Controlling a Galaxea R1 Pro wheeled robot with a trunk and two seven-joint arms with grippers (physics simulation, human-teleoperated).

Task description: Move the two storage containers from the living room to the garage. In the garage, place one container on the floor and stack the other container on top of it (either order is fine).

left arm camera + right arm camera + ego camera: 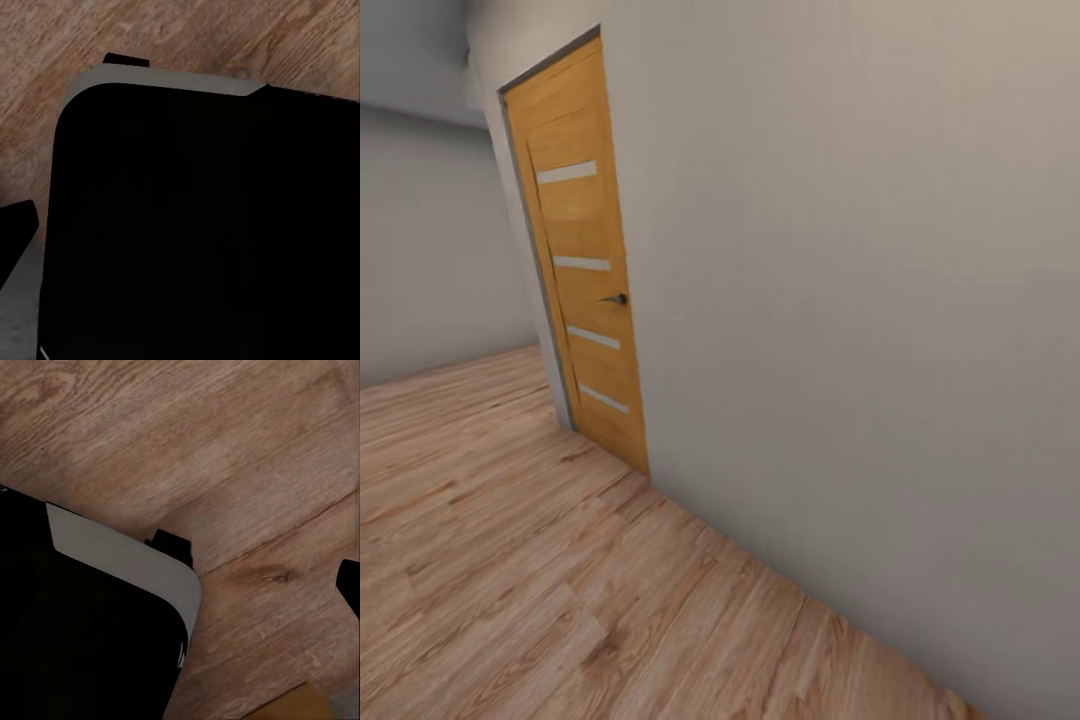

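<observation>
The two storage containers are out of view, and so is the garage. In the head view I face a plain grey wall over light wood plank floor. In the left wrist view a dark finger juts in at the frame's edge beside my black, grey-rimmed base. In the right wrist view a dark finger shows at the edge, above wood planks. Nothing is seen between the fingers of either gripper.
An orange-brown wooden door with pale horizontal slits and a dark handle stands shut in the wall ahead at left. Left of it the floor runs on past a corner toward a far grey wall. My base hangs over the planks.
</observation>
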